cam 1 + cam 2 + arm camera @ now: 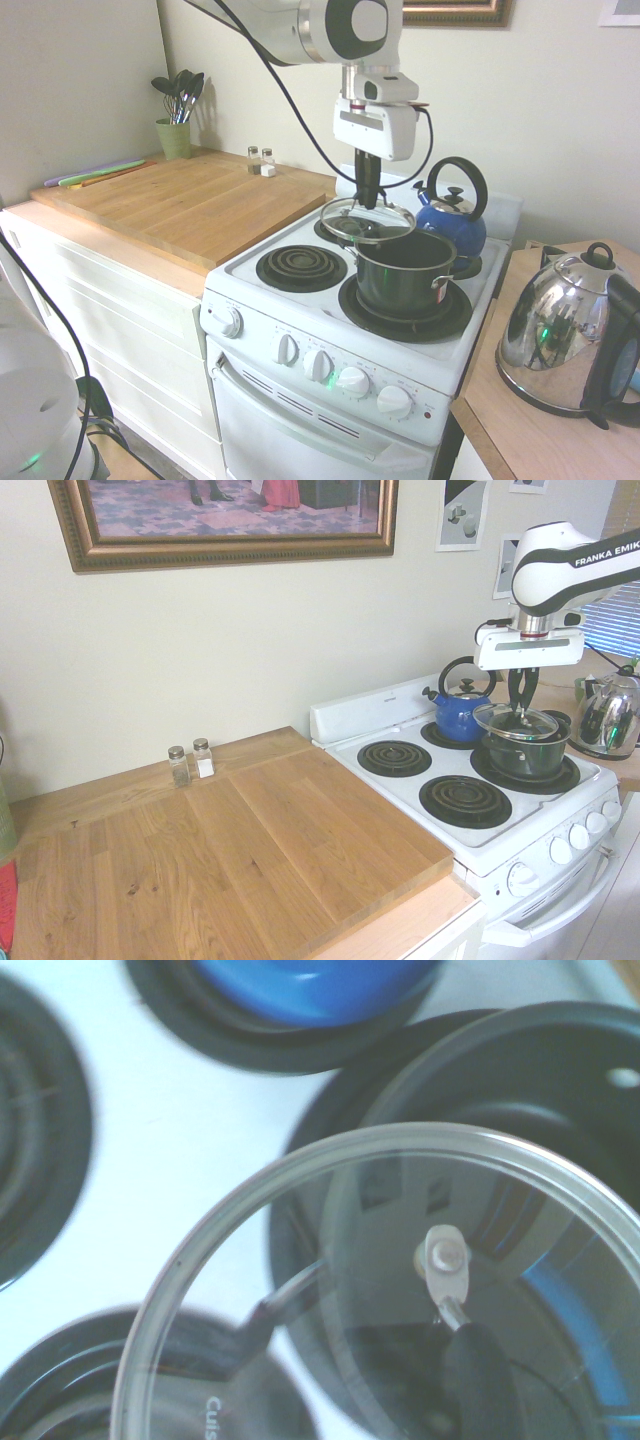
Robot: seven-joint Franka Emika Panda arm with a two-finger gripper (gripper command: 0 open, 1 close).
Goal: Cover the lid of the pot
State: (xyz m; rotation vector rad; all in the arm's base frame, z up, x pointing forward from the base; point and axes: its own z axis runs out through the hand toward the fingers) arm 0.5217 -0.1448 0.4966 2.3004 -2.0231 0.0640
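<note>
The dark pot point(405, 272) point(527, 750) stands open on the stove's front right burner. A round clear glass lid point(367, 221) point(517, 721) point(400, 1290) hangs level in the air just above the pot's rim, offset toward its far left edge and partly overlapping it. My gripper point(367, 198) point(520, 706) is shut on the lid's knob from above. In the wrist view the pot point(520, 1160) shows through and beyond the glass.
A blue kettle point(452, 215) point(460, 708) sits on the rear burner right behind the pot. A chrome electric kettle point(570, 335) point(610, 715) stands on the counter to the right. Salt and pepper shakers point(191, 763) and a green utensil cup point(175, 135) are on the wooden counter.
</note>
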